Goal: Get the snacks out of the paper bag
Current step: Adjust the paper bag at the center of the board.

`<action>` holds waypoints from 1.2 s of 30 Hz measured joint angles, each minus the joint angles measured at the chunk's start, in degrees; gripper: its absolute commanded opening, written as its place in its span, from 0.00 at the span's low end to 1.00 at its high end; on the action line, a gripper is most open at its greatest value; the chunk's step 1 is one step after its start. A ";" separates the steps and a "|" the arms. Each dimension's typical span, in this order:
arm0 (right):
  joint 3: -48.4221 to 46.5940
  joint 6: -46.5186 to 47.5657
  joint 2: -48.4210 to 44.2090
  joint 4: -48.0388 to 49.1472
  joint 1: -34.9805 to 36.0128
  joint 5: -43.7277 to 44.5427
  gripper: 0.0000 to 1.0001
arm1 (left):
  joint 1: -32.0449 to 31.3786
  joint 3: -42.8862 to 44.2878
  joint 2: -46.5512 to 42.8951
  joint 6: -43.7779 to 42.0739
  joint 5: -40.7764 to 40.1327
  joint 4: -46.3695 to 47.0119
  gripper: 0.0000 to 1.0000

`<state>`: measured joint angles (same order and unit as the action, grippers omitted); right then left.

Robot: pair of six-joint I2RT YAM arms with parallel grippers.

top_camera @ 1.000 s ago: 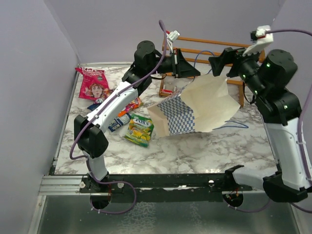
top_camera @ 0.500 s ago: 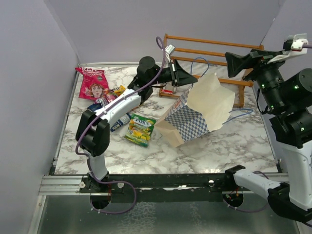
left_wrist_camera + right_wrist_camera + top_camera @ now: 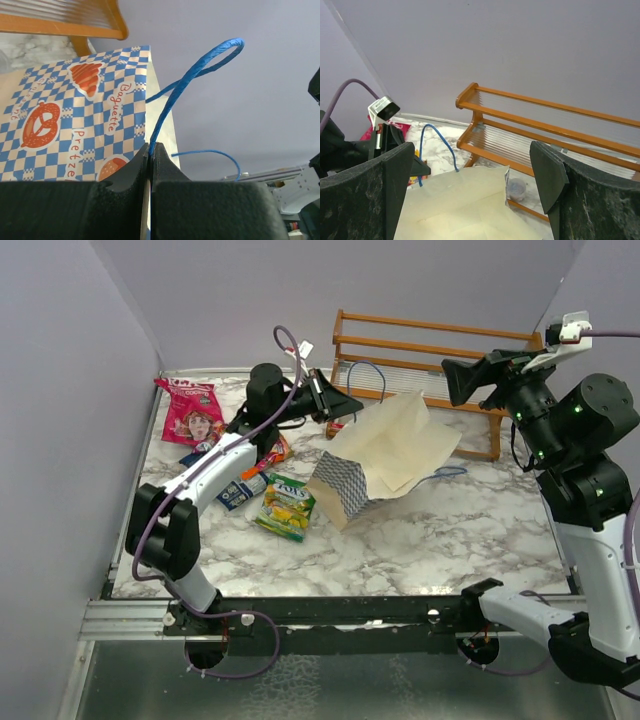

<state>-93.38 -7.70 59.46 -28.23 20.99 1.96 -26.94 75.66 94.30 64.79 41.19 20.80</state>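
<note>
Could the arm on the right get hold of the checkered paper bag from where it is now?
Probably yes: the right gripper hangs open above and beyond the paper bag, nothing between them. The left gripper only pinches one blue handle.

Blue-white checkered paper bag (image 3: 345, 488), pink-red snack (image 3: 192, 412), green-yellow packet (image 3: 288, 507), apparently blue-white packet (image 3: 241, 493)
</note>
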 measured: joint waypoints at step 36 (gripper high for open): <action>0.68 0.00 -9.62 5.90 0.00 -0.74 0.99 | -18.43 17.35 2.69 -6.14 -1.11 -7.91 0.00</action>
<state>-92.71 -7.70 49.84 -22.33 20.99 1.21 -45.36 93.01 96.99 58.65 40.07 12.88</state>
